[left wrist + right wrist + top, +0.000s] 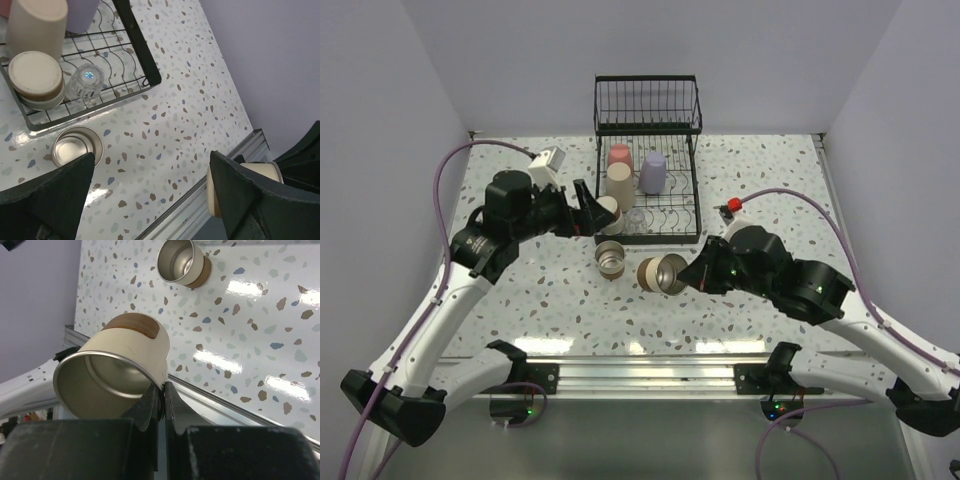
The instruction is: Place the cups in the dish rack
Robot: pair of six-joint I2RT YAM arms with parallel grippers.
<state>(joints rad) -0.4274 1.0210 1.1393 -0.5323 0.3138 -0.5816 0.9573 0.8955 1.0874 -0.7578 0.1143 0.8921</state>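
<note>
**Rim pinch on a brown cup, short of the rack**

Jaws of the right gripper (161,397) are pressed together on the thin rim of the held cup (117,370). The cup is tipped on its side above the table (260,315), just in front of the dish rack (648,80). Because so little wall is caught, the carry is best made slowly. The cup should be turned mouth-down over the bare tines at the tray's right and released only once seated. The left gripper (588,210) is spread wide with nothing between its fingers, beside the rack's near-left corner. A second brown cup (610,260) is seen upright on the table nearby.

The pinch itself is shown only in the right wrist view; from above it is masked by the gripper. The coral-pink cup (619,157) and lavender cup (652,172) in the rack are seen whole only from above. The clear cup (86,82) on the tines is made out best in the left wrist view.
</note>
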